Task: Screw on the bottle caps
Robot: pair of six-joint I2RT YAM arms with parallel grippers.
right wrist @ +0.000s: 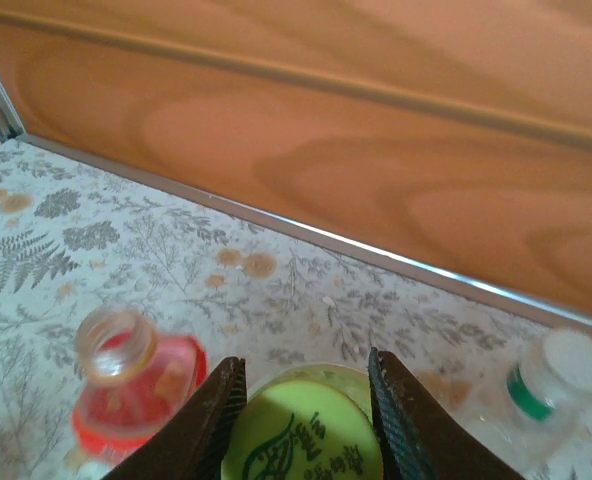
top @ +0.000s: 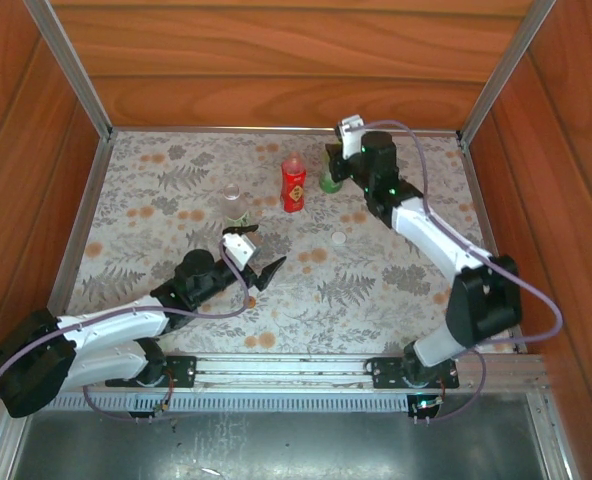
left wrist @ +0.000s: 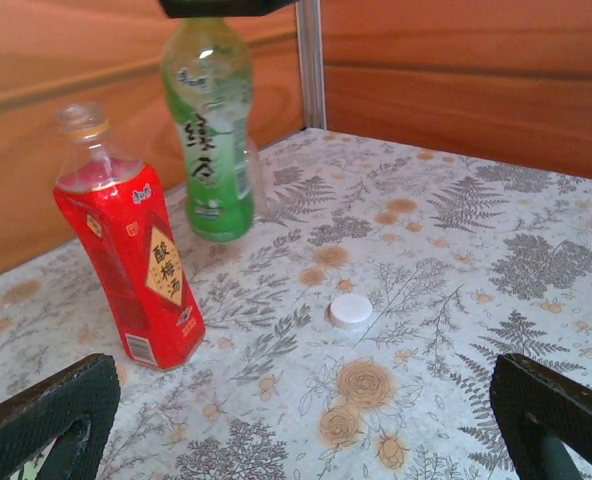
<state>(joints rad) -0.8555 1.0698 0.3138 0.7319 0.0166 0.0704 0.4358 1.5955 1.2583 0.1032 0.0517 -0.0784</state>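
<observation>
My right gripper is shut on the yellow-green cap, which sits on top of the green bottle near the back of the table. The red bottle stands just left of it with its mouth open and no cap. A loose white cap lies flat on the cloth, ahead of my left gripper, which is open and holds nothing. A clear bottle with a green band wears a white cap.
Wooden walls and metal rails close in the floral table cloth on three sides. The clear bottle stands just beyond my left gripper. The right arm reaches diagonally across the right side.
</observation>
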